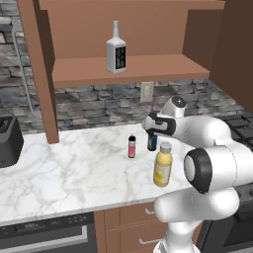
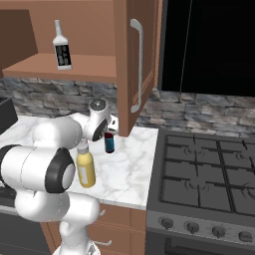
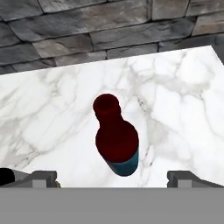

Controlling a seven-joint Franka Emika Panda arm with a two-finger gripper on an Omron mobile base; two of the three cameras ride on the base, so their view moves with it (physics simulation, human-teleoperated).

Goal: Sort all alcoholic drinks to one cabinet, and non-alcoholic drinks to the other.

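fingers spread as wide as they go, i hold nothing: in the hand view my two dark tips stand far apart at the bottom, and the dark-brown bottle with its red cap and blue label stands upright on the marble between them and a little beyond, touching neither. my gripper hangs just above that bottle in the left base view, where only the blue-labelled lower part shows beneath my hand. going left to right across that view: a dark appliance sits at the left edge of the white marble counter; the whitish square bottle with the long neck and black label stands upright on the shelf of the open upper cabinet, above the counter; the tiny pink bottle with a black cap stands on the counter just left of the dark-brown bottle; the stout yellow juice bottle with a pale grey cap stands nearer the counter's front edge, to the right of the pink one and apart from it. in the right base view an open cabinet door hangs right of the dark-brown bottle, and a black stove lies past the counter's right end.
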